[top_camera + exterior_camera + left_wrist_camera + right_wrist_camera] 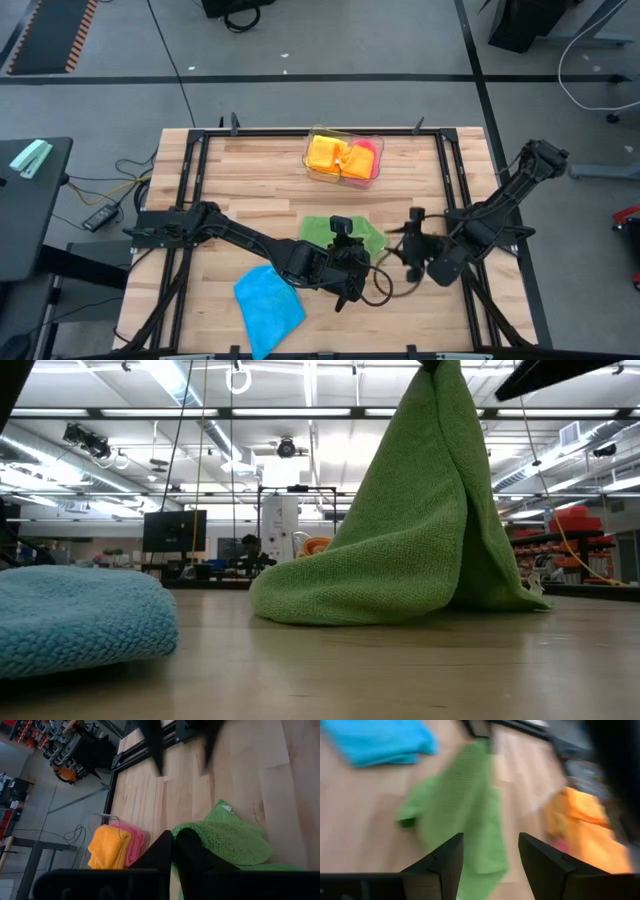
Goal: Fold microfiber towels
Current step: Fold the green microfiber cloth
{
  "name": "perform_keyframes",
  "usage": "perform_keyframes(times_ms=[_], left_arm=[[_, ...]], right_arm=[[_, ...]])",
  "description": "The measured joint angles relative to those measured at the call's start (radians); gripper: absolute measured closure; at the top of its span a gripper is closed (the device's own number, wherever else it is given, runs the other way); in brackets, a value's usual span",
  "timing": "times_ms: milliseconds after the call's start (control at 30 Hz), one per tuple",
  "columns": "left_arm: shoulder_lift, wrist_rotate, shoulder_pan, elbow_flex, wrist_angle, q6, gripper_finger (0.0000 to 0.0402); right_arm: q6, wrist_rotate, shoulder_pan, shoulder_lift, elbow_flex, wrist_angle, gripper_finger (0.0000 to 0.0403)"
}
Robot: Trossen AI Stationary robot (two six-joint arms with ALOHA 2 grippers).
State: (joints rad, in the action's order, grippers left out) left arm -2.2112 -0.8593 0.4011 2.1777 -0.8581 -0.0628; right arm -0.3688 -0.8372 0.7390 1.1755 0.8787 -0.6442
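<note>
Left jaws pinched on green towel (330, 232), corner aloft.

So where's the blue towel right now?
The blue towel lies flat near the table's front edge, on the left side in the high view, beside the green towel.

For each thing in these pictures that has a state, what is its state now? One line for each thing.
green towel: lifted by one part into a tent shape, lower edge on the table.
blue towel: lying loose on the table, held by nothing.
orange towel: folded, in the clear tray.
pink towel: in the same tray, beside the orange one.
left hand: shut on the green towel.
right hand: open, empty, apart from the towel.
</note>
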Motion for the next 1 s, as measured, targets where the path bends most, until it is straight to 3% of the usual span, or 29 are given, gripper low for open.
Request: perform_keyframes(times_ms=[333, 533, 833, 1000], left_arm=[[0.000, 0.001, 0.000, 0.000, 0.000, 0.000, 0.0392], [0.000, 0.001, 0.000, 0.000, 0.000, 0.000, 0.0368], [0.000, 0.001, 0.000, 0.000, 0.000, 0.000, 0.0392], [0.000, 0.001, -0.001, 0.000, 0.000, 0.000, 0.0368]], right_arm=[[-0.043, -0.107, -0.063, 0.000, 0.000, -0.046, 0.0205], [-0.047, -0.099, -0.062, 0.000, 0.000, -0.046, 0.0205], [-0.002, -0.056, -0.062, 0.000, 0.000, 0.014, 0.0205], [0.050, -0.056, -0.062, 0.000, 0.000, 0.063, 0.0205]])
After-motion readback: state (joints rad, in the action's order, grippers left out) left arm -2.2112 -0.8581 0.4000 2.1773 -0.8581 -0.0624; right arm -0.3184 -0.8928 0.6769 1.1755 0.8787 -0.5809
